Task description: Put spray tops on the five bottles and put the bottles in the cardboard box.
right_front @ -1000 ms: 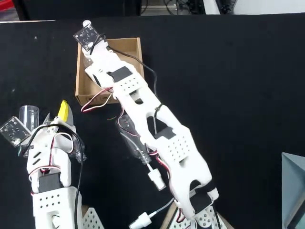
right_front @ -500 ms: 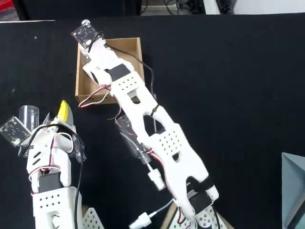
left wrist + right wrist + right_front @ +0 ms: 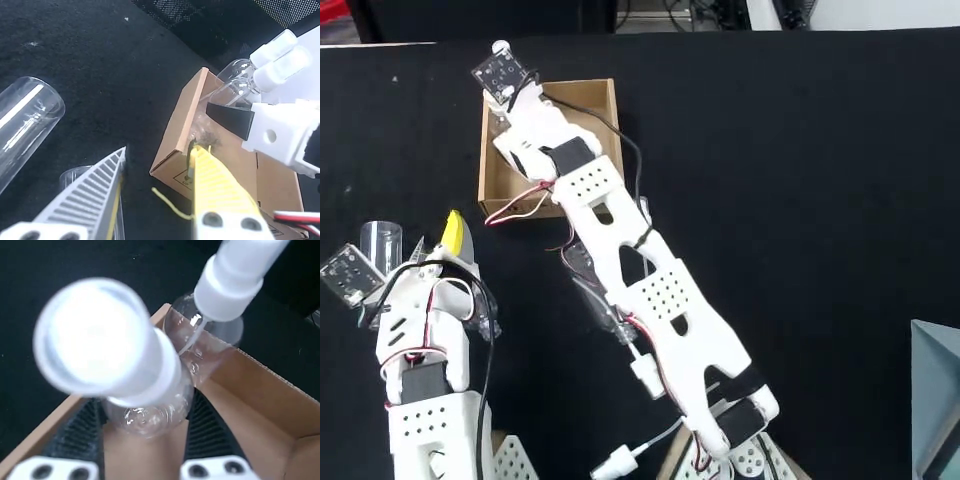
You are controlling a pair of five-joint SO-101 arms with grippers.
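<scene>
- Your right arm has moved only a little in the last second. Its middle part has slid toward your left arm, while its wrist has stayed over the far corner of the cardboard box (image 3: 588, 104).
- Your right tool (image 3: 145, 437) is clenched around a bottle (image 3: 125, 365) that has its white spray top on. The bottle hangs just inside the box, beside a second capped bottle (image 3: 210, 330).
- I think this means the drop is close. Let go only when the bottle sits on the box floor.
- Your left arm has not moved. Your left tool (image 3: 159, 160) is released and holds nothing. It sits above the worktop (image 3: 800, 200), near an open bottle (image 3: 27, 115) with no top.
- So there are more bottles left to do.
</scene>
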